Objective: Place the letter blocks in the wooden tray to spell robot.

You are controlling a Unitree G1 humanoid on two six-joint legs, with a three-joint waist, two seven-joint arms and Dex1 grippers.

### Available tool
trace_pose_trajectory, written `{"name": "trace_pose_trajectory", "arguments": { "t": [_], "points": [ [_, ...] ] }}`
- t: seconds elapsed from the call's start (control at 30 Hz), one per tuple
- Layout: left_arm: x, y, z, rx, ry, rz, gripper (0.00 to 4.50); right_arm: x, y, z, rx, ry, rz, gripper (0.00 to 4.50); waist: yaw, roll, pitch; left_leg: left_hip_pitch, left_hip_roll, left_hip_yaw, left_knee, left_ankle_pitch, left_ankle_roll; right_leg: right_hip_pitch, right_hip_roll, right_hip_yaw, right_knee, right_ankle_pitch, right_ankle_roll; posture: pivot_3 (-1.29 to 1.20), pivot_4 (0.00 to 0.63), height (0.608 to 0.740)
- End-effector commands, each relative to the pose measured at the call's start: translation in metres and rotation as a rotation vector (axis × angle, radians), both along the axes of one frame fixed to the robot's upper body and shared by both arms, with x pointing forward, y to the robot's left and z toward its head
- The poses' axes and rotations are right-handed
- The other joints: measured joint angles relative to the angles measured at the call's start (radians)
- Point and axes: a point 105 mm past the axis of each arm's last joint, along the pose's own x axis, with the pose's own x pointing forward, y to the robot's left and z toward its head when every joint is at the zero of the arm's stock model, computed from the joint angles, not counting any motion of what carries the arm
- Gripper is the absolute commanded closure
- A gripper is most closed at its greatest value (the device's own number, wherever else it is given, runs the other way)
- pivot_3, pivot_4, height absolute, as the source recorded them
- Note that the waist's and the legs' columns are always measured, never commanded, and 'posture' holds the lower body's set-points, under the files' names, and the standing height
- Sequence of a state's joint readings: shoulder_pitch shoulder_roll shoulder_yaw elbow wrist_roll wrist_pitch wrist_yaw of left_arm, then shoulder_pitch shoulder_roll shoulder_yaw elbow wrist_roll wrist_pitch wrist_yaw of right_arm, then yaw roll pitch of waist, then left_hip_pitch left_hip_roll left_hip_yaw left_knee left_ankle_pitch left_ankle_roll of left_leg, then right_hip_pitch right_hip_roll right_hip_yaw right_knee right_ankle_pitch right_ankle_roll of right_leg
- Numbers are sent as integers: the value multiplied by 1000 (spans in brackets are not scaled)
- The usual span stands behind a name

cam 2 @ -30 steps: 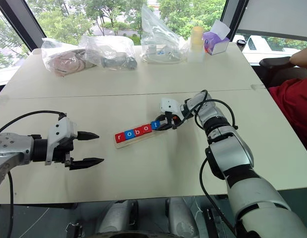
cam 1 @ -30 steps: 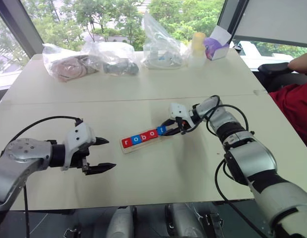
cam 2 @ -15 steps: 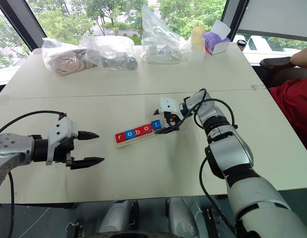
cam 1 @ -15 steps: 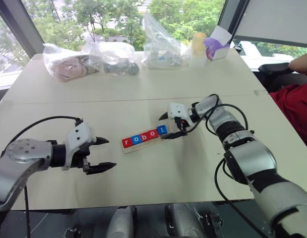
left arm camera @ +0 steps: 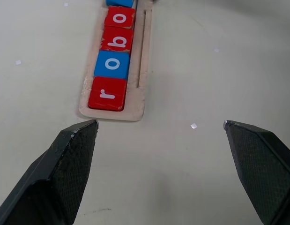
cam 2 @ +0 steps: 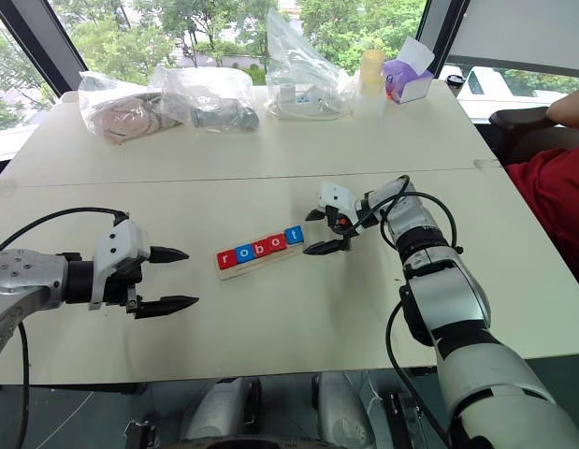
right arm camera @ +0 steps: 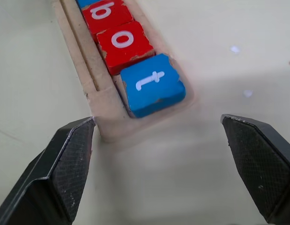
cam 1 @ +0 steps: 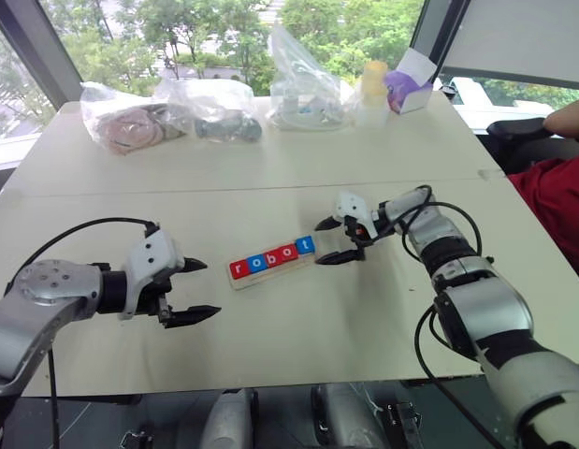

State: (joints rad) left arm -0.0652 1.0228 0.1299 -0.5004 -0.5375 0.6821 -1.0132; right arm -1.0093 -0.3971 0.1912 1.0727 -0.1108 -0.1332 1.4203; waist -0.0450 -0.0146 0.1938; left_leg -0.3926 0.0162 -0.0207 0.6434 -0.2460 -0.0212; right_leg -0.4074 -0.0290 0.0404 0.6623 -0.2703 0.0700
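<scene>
Letter blocks (cam 1: 270,259) in a light-wood tray (left arm camera: 144,61), white lowercase letters: red r, blue o, red b, red o, blue t. Cream worktop (cam 1: 270,178). Both end effectors, left (cam 1: 190,291) and right (cam 1: 330,241), have black fingers on white housings. Purple box (cam 1: 408,89) upper right of frame.

Arms: silver-grey segments w/ black joints, black cables looped outside. Left pincer (cam 1: 197,288) & right pincer (cam 1: 333,240): white housings, black textured fingers.

Both arms reach inward, left tool (cam 1: 190,290) and right tool (cam 1: 331,241) seemingly gaping.
</scene>
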Motion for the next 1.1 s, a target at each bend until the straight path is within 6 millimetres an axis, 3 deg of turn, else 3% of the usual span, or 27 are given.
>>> {"name": "trace_pose_trajectory", "arguments": {
  "t": [0.03, 0.57, 0.8, 1.1],
  "points": [
    [2, -2, 5, 17, -28, -21, 0, -4, 3, 13, 38, -30, 29, 55, 0, 0, 0, 0, 0, 0, 0, 0, 0, 0, 0, 0, 0, 0, 0, 0, 150, 740],
    [6, -4, 3, 16, -28, -34, 0, -20, 19, 11, 57, -20, 81, 55, 0, 0, 0, 0, 0, 1, 0, 0, 0, -1, 1, 0, 0, 0, 0, 0, 150, 740],
    [7, -4, 2, 14, -28, -29, 0, -6, 11, 19, 30, -100, 37, 55, 0, 0, 0, 0, 0, 1, 0, 0, 0, -1, 1, 0, 0, 0, 0, 0, 150, 740],
    [7, -4, 2, 11, -28, -27, 0, -5, 25, 28, 68, -135, 79, 55, 0, 0, 0, 0, 0, 1, -1, 0, 0, -1, 0, 1, 0, 0, 0, 0, 150, 740]
  ]
}}
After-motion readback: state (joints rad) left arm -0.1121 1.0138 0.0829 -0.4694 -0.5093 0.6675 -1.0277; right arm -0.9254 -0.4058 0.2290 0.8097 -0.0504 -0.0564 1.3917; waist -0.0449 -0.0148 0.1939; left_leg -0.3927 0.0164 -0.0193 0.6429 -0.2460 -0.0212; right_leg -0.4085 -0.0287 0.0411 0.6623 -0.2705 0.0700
